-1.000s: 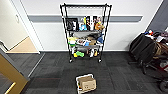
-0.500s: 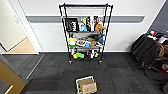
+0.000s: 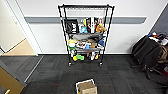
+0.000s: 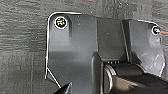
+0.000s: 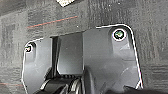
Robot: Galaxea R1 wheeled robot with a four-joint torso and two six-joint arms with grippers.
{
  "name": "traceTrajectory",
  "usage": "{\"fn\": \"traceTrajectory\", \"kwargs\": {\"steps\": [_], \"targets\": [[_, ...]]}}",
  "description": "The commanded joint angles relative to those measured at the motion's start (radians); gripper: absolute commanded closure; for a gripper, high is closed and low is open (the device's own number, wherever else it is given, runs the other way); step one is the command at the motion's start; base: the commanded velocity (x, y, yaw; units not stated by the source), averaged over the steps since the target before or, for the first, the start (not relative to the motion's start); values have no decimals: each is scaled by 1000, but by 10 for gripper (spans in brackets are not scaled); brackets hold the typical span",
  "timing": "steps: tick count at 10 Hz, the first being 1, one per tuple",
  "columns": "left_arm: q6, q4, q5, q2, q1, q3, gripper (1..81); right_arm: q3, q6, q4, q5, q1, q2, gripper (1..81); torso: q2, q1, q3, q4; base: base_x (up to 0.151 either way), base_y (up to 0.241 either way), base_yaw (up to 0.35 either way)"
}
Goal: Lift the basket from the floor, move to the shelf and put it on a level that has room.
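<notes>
The basket [image 3: 78, 85] stands on the floor [image 3: 117, 75] at the lower middle of the head view. Its cream edge shows around a brown cardboard box [image 3: 87, 89] that sits in it. Behind it, against the white wall, stands the shelf [image 3: 61, 37], a tall black wire rack on casters. Its top level [image 3: 85, 6] is bare, while the lower tiers are crowded with packets and toys. Both wrist views look down on the striped dark carpet [image 5: 52, 22] past the robot's own dark plates. A pale corner [image 5: 65, 2] shows in the right wrist view.
A black office chair [image 3: 150, 53] piled with bags and clothing stands at the right. At the left a doorway opens onto tan wooden flooring [image 3: 20, 48]. A tan panel [image 3: 8, 82] juts in at the lower left. Open carpet lies between basket and rack.
The whole head picture has shifted a little: the camera has come nearer, so the basket sits lower in it. Nothing in the scene itself has moved.
</notes>
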Motion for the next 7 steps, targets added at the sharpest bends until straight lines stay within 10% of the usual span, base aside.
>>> {"fn": "traceTrajectory", "kwargs": {"steps": [1,7], "targets": [[-4,-9,60,-12,-60,-1,10,-5,9,9,-52,78,-18,10,0,0,0,0,145,0,0],[-5,-9,60,-9,-69,2,10,-4,9,5,-52,81,-10,10,1,1,0,0,156,0,0]]}}
